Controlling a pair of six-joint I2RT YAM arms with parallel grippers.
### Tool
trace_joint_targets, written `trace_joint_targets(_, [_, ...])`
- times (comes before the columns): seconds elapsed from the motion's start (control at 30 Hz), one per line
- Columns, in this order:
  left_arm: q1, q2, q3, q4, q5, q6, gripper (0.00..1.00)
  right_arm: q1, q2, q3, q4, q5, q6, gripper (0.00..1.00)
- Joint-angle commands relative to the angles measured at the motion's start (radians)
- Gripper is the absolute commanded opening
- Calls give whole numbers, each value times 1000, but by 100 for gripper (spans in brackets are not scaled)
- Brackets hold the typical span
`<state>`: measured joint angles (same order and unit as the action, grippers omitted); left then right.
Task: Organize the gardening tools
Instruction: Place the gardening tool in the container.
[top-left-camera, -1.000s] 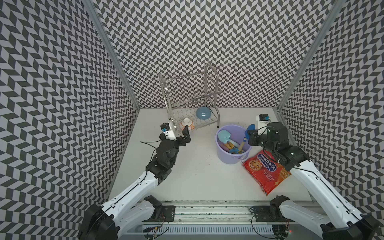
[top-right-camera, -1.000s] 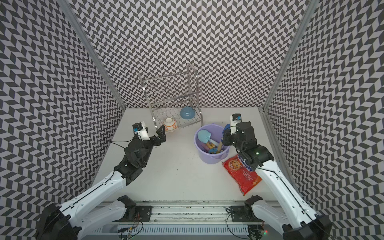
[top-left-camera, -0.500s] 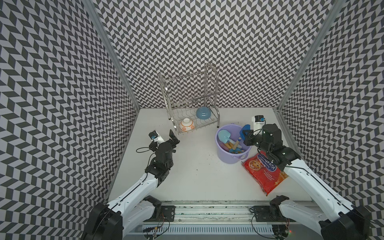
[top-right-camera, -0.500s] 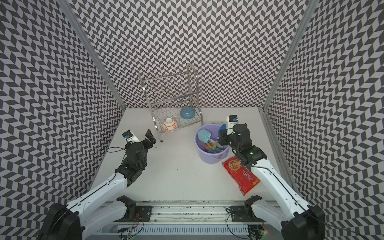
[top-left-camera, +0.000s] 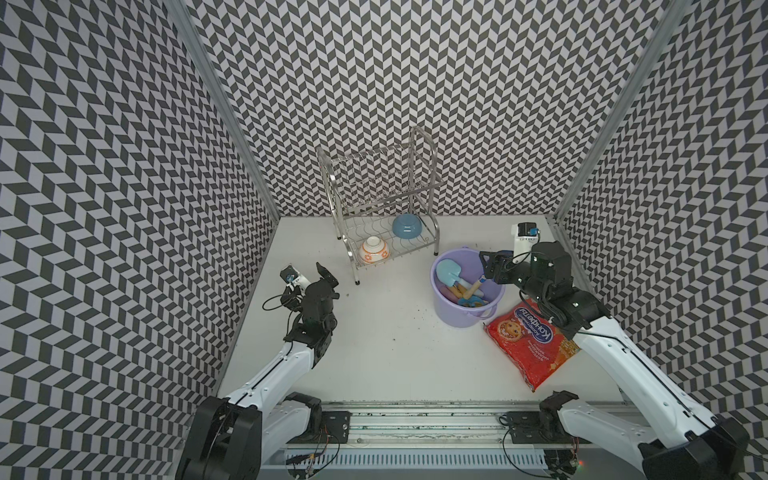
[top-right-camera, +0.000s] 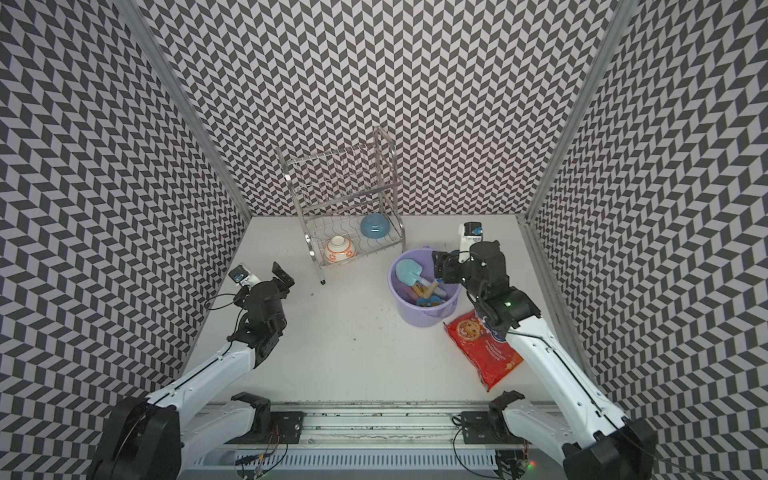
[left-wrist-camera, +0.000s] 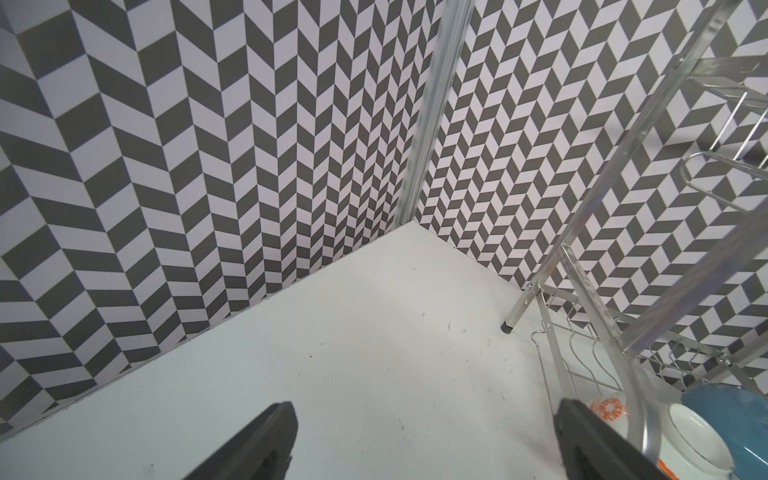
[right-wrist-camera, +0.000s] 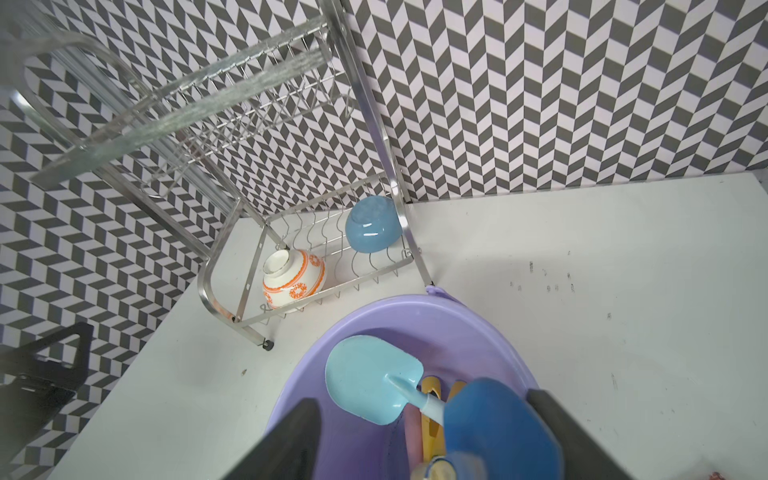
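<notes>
The lavender bucket (top-left-camera: 457, 318) (top-right-camera: 419, 319) stands right of the table's middle. Inside it lean the pale-blue trowel (top-left-camera: 449, 272) (right-wrist-camera: 370, 380), the yellow scoop (right-wrist-camera: 430, 419) and a pink handle (right-wrist-camera: 411, 432). My right gripper (top-left-camera: 492, 266) (right-wrist-camera: 424, 401) hangs over the bucket's right rim, jaws wide open. The blue shovel (right-wrist-camera: 498, 428) is blurred between them, close to one finger, its yellow handle pointing down into the bucket. My left gripper (top-left-camera: 316, 282) (left-wrist-camera: 426, 411) is open and empty over bare table at the left.
A steel dish rack (top-left-camera: 374, 195) stands at the back with a blue bowl (top-left-camera: 407, 226) and an orange-and-white bowl (top-left-camera: 374, 251) on its lower shelf. A red cookie bag (top-left-camera: 530, 336) lies under my right arm. Patterned walls close in three sides.
My right gripper stayed over the bucket's rim and opened, letting go of the blue shovel. My left arm drew back from the rack toward the left wall.
</notes>
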<state>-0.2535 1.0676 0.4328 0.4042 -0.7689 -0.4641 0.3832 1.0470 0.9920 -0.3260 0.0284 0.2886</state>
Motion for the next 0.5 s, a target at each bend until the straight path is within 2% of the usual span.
trace_joint_targets(0.0, [12,-17,-14,44,6,3,100,-1,-32,23,6,5,23,100])
trace_joint_targets(0.23, [40,-16,-36,97,12,50,100,-21,-44,75,-46,135,18,100])
trace_joint_targets(0.37, [66,2,-59,162,38,107,100,-90,-57,102,-66,222,36,100])
trace_joint_targets(0.47, [84,14,-74,196,77,128,100,-155,-82,116,-61,235,40,100])
